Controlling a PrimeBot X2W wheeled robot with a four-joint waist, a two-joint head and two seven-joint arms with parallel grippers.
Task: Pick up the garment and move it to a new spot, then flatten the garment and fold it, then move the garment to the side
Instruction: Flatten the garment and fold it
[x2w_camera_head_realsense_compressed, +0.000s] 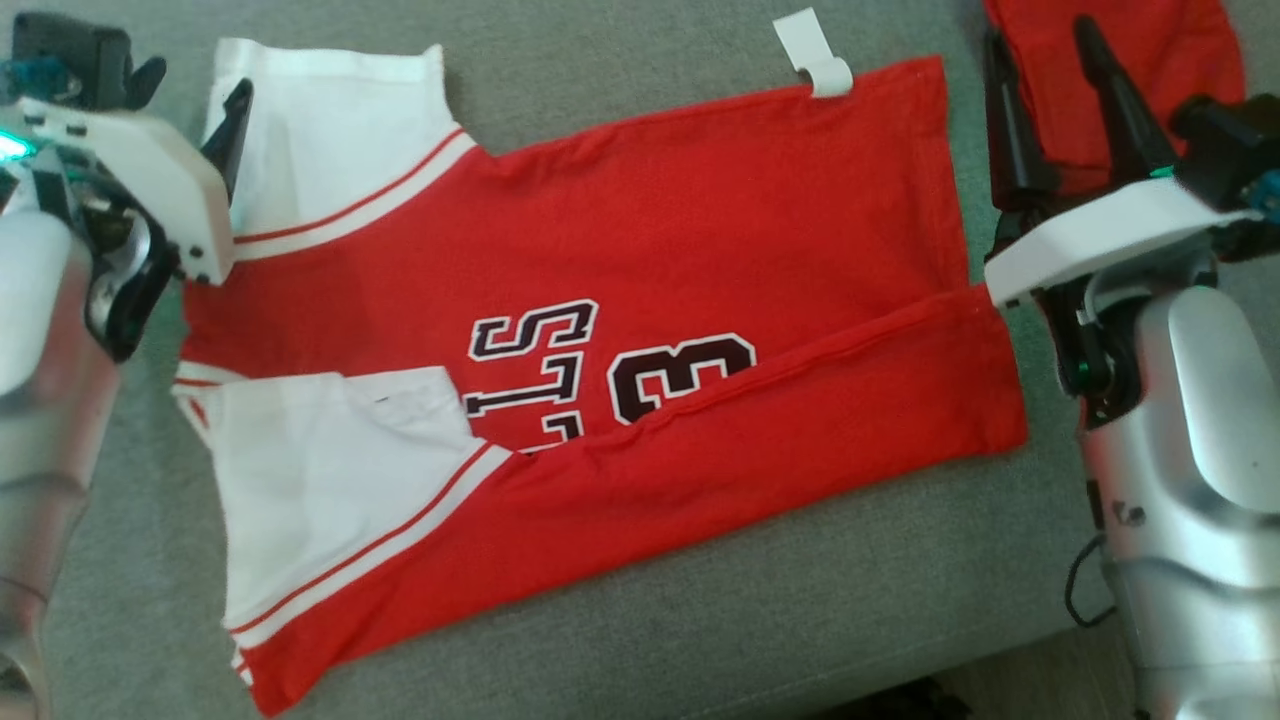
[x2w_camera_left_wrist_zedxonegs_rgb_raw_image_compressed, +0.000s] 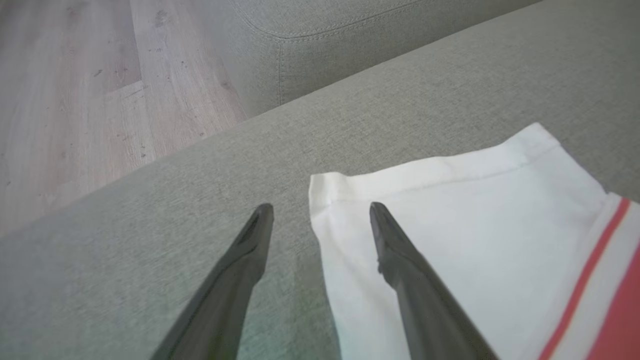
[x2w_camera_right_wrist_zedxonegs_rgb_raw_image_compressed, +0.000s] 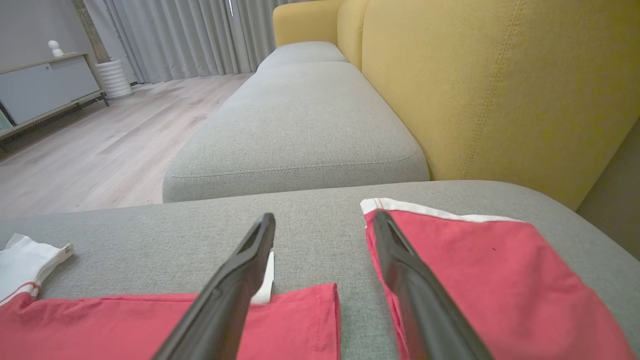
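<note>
Sofa (x2w_camera_head_realsense_compressed: 700, 620); jersey (x2w_camera_head_realsense_compressed: 700, 250) part-folded (left claw (x2w_camera_left_wrist_zedxonegs_rgb_raw_image_compressed: 321, 207), right claw (x2w_camera_right_wrist_zedxonegs_rgb_raw_image_compressed: 324, 216) parted)

Grey fabric sofa seat (x2w_camera_right_wrist_zedxonegs_rgb_raw_image_compressed: 300, 125), stitched seams. Yellow backrest (x2w_camera_right_wrist_zedxonegs_rgb_raw_image_compressed: 475, 90) rises along one side of it. Pale wood-plank floor (x2w_camera_right_wrist_zedxonegs_rgb_raw_image_compressed: 100, 150) beside the sofa; beyond it grey curtains (x2w_camera_right_wrist_zedxonegs_rgb_raw_image_compressed: 175, 35), low grey sideboard (x2w_camera_right_wrist_zedxonegs_rgb_raw_image_compressed: 45, 85), white ribbed pot (x2w_camera_right_wrist_zedxonegs_rgb_raw_image_compressed: 114, 79).

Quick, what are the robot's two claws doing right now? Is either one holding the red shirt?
Left claw: open, holding nothing.
Right claw: open, holding nothing.
</note>
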